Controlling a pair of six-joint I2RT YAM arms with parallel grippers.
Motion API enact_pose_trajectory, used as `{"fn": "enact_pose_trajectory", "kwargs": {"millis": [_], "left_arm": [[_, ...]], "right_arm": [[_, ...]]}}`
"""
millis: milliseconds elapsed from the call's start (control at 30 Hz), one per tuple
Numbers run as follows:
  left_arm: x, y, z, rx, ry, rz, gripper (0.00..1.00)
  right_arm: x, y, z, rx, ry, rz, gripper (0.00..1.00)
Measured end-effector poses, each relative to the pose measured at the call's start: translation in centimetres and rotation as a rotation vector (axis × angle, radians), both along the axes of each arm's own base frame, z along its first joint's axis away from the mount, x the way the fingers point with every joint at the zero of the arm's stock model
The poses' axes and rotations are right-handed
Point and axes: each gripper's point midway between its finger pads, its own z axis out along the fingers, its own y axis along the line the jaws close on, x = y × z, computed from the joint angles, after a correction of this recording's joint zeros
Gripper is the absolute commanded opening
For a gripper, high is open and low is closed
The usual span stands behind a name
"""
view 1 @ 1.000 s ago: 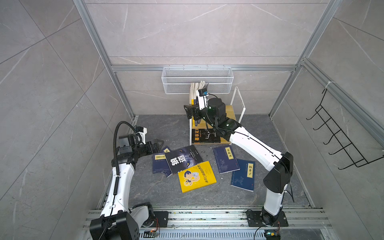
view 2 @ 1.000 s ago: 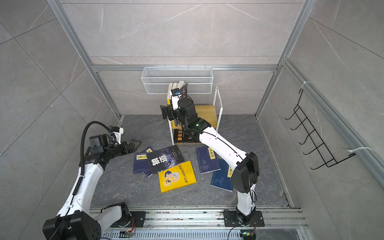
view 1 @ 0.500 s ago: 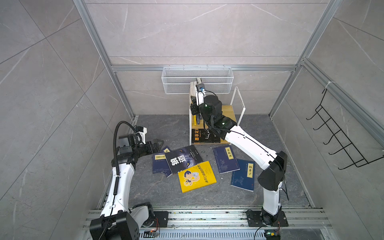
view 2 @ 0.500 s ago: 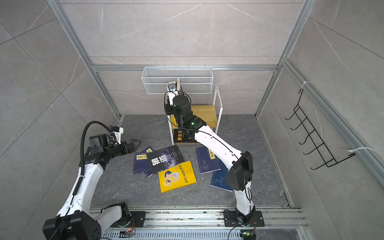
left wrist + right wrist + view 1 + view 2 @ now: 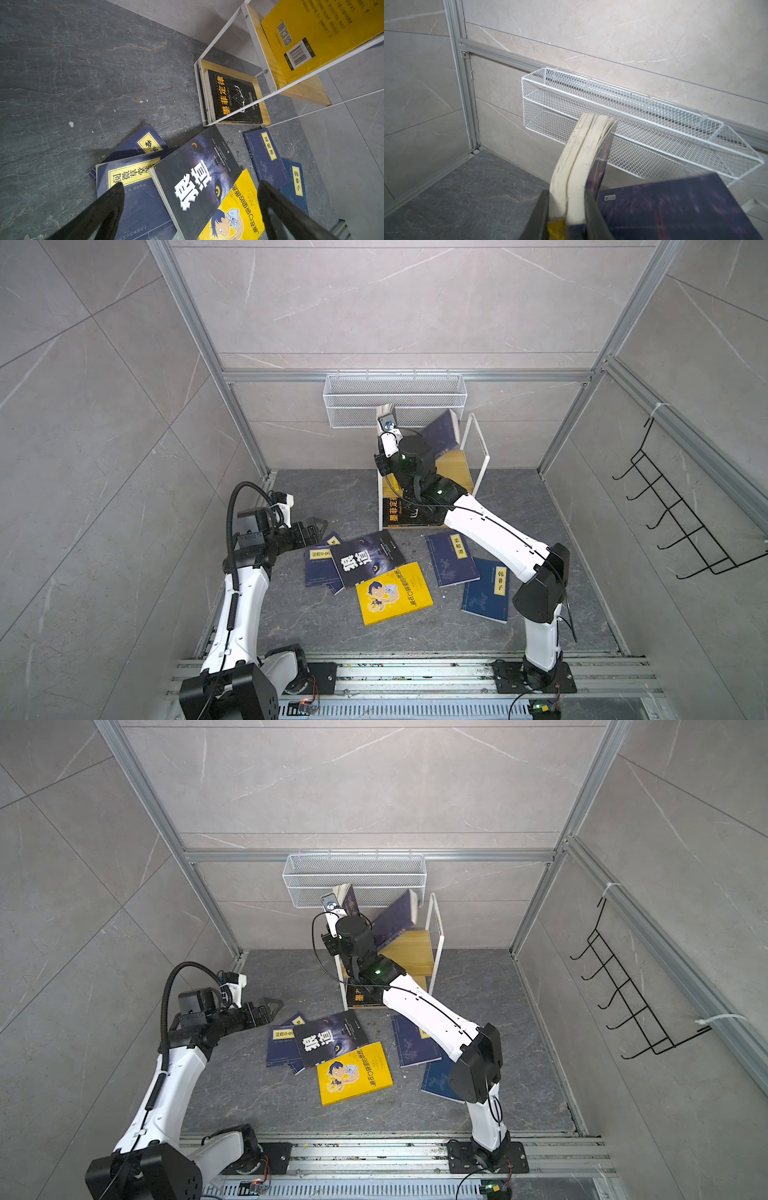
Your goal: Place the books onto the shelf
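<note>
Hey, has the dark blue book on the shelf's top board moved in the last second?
Yes. The dark blue book has tipped rightward, away from the upright books, toward the shelf's white side frame.

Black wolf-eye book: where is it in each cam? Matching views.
Top view: black wolf-eye book on the floor, in front of the shelf.
Top view: same spot, before the shelf.
Left wrist: ahead of the open left fingers, atop a navy book.
Right wrist: not in it.
Shared landmark: shelf, just behind it.
</note>
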Motion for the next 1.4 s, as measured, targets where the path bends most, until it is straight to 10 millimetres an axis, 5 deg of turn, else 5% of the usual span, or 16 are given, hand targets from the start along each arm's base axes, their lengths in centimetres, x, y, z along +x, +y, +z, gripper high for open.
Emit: {"fn": "enact_pose_trajectory", "kwargs": {"millis": [333, 667, 967, 1200, 1400], "left_arm": [[0.0, 0.0, 0.0, 0.000, 0.000, 0.000, 1.00], [0.0, 0.0, 0.0, 0.000, 0.000, -0.001, 1.00], [0.0, 0.0, 0.0, 0.000, 0.000, -0.001, 1.00], [0.0, 0.2, 0.0, -0.001, 0.000, 0.005, 1.00], [0.0, 0.2, 0.0, -0.001, 0.000, 0.007, 1.00]], "right_arm": [[-0.6, 0.3, -0.3, -0.035, 0.003, -0.001, 0.01], [-1.0, 0.7, -0.3, 0.005, 0.025, 0.023, 0.47], [-4.1, 1.5, 2.7, 0.079, 0.026, 0.126, 0.57], [-6.9, -1.2, 5.9, 0.144, 0.011, 0.150, 0.64], [-9.5, -7.4, 8.5, 0.210, 0.040, 0.118, 0.73]]}}
